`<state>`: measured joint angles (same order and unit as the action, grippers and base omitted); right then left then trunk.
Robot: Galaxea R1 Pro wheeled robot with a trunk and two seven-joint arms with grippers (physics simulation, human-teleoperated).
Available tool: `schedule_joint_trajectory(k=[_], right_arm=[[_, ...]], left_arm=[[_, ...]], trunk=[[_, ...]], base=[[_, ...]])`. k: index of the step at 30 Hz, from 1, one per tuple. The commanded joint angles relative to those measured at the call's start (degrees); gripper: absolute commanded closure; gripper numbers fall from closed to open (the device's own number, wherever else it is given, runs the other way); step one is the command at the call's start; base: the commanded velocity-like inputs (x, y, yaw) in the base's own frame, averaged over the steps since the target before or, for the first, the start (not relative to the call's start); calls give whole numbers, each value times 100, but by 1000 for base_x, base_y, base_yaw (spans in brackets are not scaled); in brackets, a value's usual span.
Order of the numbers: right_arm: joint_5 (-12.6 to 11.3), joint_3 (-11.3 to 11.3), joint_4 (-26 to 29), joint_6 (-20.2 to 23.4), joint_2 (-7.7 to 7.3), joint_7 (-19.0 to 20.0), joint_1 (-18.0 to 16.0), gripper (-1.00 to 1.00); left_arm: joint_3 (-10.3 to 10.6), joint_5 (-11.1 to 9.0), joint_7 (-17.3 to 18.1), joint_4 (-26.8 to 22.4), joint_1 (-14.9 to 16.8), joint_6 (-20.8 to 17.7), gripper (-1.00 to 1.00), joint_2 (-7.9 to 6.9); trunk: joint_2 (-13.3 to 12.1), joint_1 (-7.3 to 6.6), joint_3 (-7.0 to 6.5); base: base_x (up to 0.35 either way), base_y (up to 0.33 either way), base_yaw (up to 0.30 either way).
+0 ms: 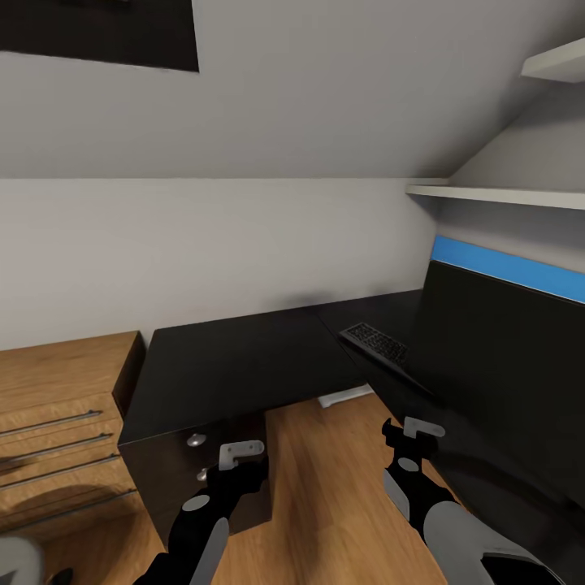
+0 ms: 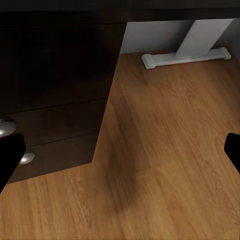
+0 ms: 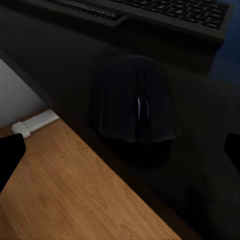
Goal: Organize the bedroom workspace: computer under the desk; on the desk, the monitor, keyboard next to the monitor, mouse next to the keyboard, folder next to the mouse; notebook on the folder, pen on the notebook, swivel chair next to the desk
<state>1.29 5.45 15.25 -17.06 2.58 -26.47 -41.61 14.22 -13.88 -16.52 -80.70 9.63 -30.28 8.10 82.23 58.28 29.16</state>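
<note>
An oak drawer unit (image 1: 57, 422) stands left of the black counter (image 1: 236, 366). The left gripper (image 1: 241, 455) hangs empty over the oak floor (image 1: 325, 487), fingers apart. The right gripper (image 1: 413, 429), also spread and empty, hovers at the counter's front edge above the mouse (image 3: 137, 100), which lies just beside the keyboard (image 1: 375, 341).

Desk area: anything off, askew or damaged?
Nothing stands out. The keyboard lies flat on the black desk, and the mouse sits upright beside it, near the desk's front edge. No spills or damage. Both grippers, left and right, look open and empty.
</note>
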Motion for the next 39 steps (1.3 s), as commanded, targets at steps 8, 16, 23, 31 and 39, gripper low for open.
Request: schedule_joint_trajectory(k=[8,16,23,31,39], right_arm=[[12,55,-5,-35,-2,10,-5,-100],[5,76,-6,-10,-17,5,-5,-100],[2,91,-12,3,-25,2,-5,-100],[-5,96,-13,8,-32,-2,-5,-100],[-6,97,-14,12,-38,-7,-5,-100]], left_arm=[[10,-62,-53,-7,4,-19,-100,-2],[9,-56,-53,-7,4,-15,-100,-2],[7,-56,-53,-7,4,-17,-100,-2],[9,-60,-53,-7,4,-14,-100,-2],[9,-62,-53,-7,4,-15,-100,-2]], trunk=[[3,1,6],[3,1,6],[3,1,6],[3,1,6],[3,1,6]], base=[[12,0,0],[1,0,0],[0,0,0],[0,0,0],[0,0,0]])
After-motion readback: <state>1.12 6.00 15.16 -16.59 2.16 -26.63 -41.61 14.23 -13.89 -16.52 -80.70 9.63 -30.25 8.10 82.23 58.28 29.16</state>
